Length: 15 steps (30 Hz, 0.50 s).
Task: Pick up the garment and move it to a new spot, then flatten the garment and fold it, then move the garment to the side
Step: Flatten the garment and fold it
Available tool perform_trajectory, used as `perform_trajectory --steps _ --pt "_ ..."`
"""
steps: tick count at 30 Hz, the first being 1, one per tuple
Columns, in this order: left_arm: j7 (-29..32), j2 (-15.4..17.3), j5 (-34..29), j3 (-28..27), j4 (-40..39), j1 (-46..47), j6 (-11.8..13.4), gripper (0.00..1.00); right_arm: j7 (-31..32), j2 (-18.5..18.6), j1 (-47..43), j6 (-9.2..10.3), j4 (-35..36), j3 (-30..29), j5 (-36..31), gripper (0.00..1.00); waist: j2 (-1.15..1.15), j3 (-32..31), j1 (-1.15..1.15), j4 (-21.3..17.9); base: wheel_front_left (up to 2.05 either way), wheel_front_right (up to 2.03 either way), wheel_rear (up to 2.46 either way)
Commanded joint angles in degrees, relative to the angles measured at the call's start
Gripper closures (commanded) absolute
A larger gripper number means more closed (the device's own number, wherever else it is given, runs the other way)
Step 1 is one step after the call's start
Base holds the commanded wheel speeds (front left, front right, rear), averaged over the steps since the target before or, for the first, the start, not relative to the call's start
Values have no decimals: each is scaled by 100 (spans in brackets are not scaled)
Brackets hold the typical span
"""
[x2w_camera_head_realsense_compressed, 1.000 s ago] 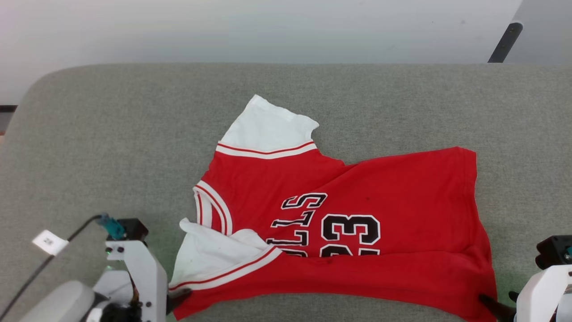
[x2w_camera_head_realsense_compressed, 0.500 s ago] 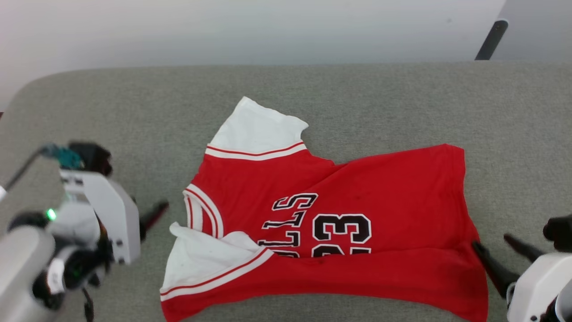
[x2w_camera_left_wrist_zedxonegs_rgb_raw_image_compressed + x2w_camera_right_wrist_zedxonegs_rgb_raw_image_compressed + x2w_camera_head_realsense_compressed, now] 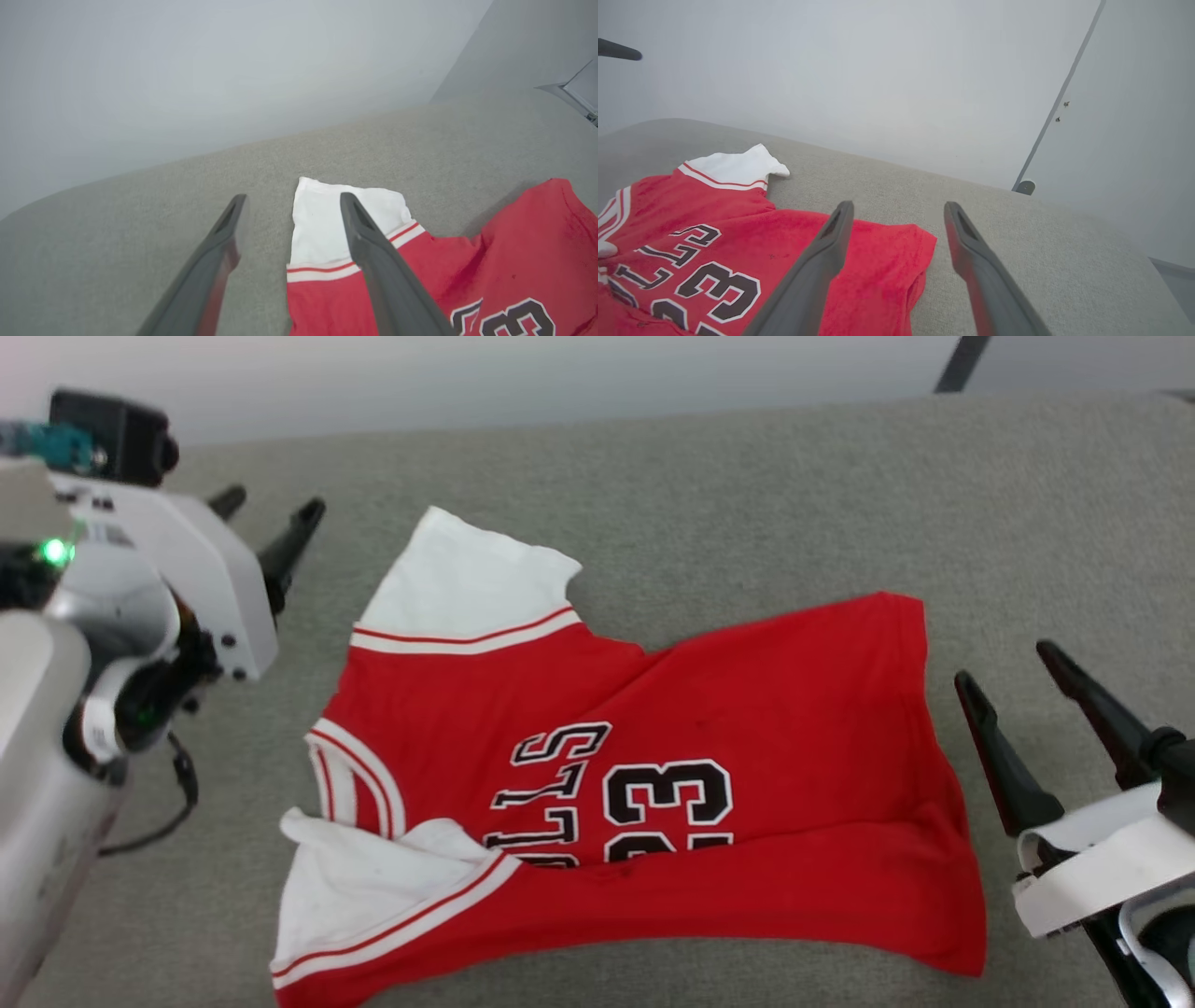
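Observation:
The garment (image 3: pixel 747 709), a red jersey with white sleeves and black lettering with 23, lies spread on the grey padded surface (image 3: pixel 747 495). Its near edge is folded over the lower part of the lettering. The far white sleeve (image 3: pixel 467 579) lies flat, and the near sleeve (image 3: pixel 355 896) is rumpled. My left gripper (image 3: pixel 271 506) hovers open just left of the far sleeve (image 3: pixel 322 224), holding nothing. My right gripper (image 3: pixel 1004 665) stands open beside the garment's right hem (image 3: pixel 896 247), apart from it. In the wrist views the left gripper (image 3: pixel 293 198) and the right gripper (image 3: pixel 899 205) each show a wide empty gap.
A pale wall rises behind the padded surface's far edge. A dark slanted bar (image 3: pixel 957 364) stands at the back right, with its foot (image 3: pixel 1024 186) on the floor by the wall. Bare grey surface lies left, right and beyond the garment.
The head camera has shifted. My left gripper has left the garment's near left corner and gone up beside the far sleeve. My right gripper has drawn away from the near right corner.

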<state>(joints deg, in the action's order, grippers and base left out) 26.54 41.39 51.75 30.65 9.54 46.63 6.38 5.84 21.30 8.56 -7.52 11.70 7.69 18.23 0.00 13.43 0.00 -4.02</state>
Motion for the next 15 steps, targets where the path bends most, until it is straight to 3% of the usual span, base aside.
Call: perform_trajectory --steps 1,7,15 --pt "-79 -82 -87 22 162 171 -97 0 -226 -50 104 7 -57 30 -68 0 0 241 0 -232 0 0 0" --pt "-127 -277 -225 136 947 824 -452 0 -820 -217 317 7 -251 121 -201 0 0 548 0 -513 0 0 0" --pt "317 -368 -293 379 1872 1513 -883 0 -1131 -364 464 7 -489 229 -171 0 0 961 0 -879 0 0 0"
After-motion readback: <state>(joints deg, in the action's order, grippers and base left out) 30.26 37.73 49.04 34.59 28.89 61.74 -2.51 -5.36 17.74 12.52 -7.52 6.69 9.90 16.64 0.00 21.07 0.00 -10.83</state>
